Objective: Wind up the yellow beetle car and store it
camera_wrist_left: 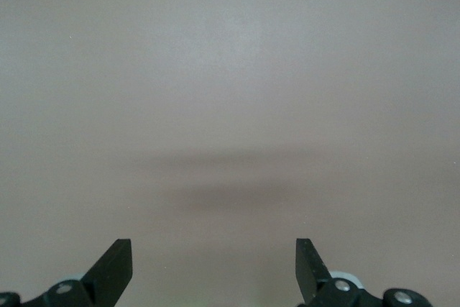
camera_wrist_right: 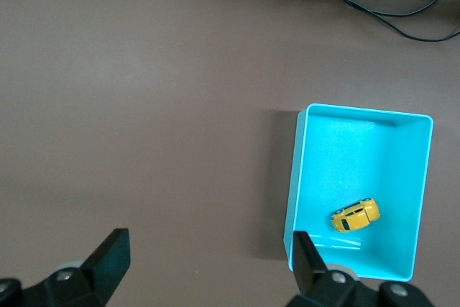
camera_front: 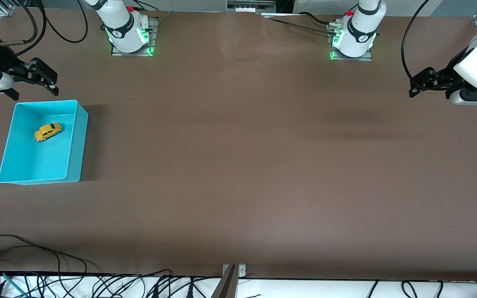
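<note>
**A:** At the right arm's end of the table: the right gripper (camera_front: 42,82), fingers apart and empty, hangs over the table beside the turquoise bin (camera_front: 79,145). And the yellow beetle car (camera_front: 48,132)?

**B:** On its wheels inside the bin, toward the end farther from the front camera. The left gripper (camera_front: 422,85), at the left arm's end, waits spread over bare table (camera_wrist_left: 230,70).

**A:** Risk?

**B:** Probably slight: a wound spring could roll the car against the bin wall.

We see even, soft overhead light on the table (camera_front: 238,165). Faint blurred shadows lie ahead of the left gripper (camera_wrist_left: 214,264). Green glow marks both bases; no glare.
</note>
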Available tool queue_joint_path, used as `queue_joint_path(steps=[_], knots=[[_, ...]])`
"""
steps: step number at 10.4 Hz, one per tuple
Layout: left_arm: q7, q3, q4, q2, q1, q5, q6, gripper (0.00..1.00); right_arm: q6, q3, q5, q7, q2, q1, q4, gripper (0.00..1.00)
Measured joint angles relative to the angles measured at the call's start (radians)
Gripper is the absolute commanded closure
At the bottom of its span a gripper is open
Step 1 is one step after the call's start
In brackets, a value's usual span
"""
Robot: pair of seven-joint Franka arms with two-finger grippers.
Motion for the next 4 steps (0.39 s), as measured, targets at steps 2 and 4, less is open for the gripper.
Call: queue_joint_path(steps=[2,4], knots=[[0.000,0.000,0.000,0.000,0.000,0.000,0.000,0.00,-0.010,-0.002,0.000,0.000,0.022,0.000,0.014,0.00],[0.000,0.000,0.000,0.000,0.000,0.000,0.000,0.00,-0.024,-0.002,0.000,0.000,0.031,0.000,0.014,0.00]])
